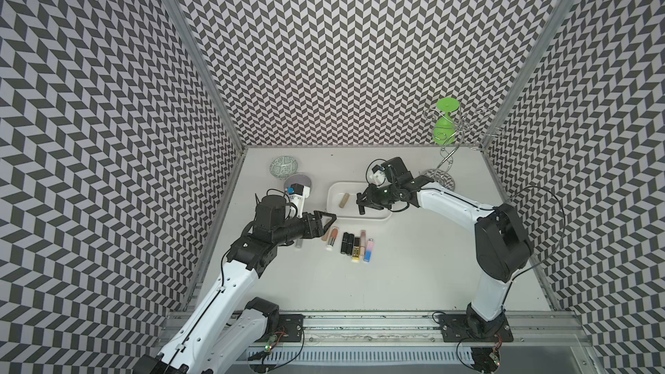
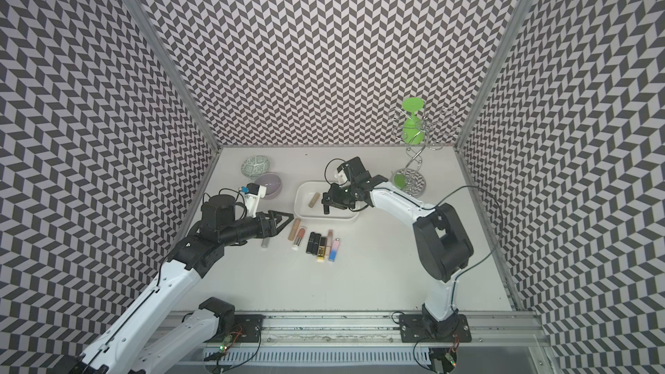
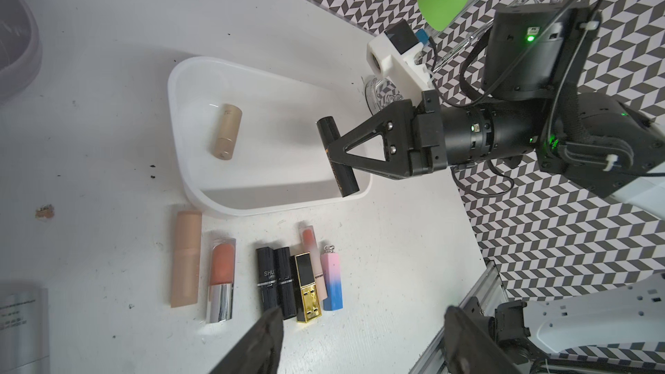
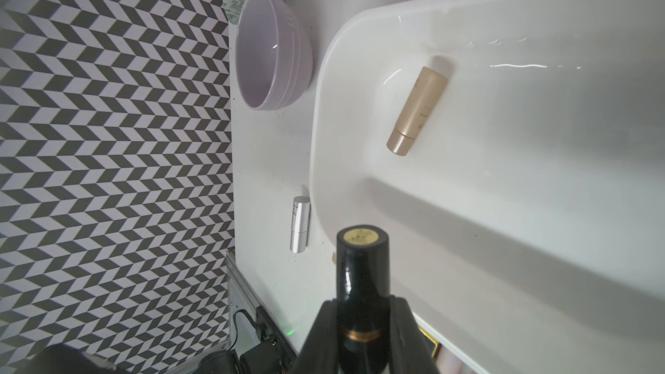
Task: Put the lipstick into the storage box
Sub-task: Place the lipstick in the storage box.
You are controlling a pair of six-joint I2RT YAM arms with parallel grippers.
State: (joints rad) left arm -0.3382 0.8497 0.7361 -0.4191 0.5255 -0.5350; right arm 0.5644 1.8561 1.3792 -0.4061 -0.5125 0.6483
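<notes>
nearest you, the row of lipsticks (image 1: pixel 351 244) lies on the table (image 1: pixel 414 264). your left gripper (image 1: pixel 330 223) hangs beside it, jaws spread and empty. beyond, your right gripper (image 4: pixel 361 304) pinches the black lipstick (image 3: pixel 345 179) crosswise over the storage box (image 3: pixel 273 113), clear of the gold tube (image 4: pixel 417 111) lying inside, likely so it drops flat. only the right wrist view shows the silver tube (image 4: pixel 300 224) whole, beside the box; in both top views your left arm (image 1: pixel 230 282) half hides it.

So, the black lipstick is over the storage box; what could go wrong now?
1. The right claw holds the black lipstick close to the front wall of the storage box; released there, it might hit the rim and roll out.
2. The open left claw hovers high above the peach tube and might knock it if lowered.
</notes>
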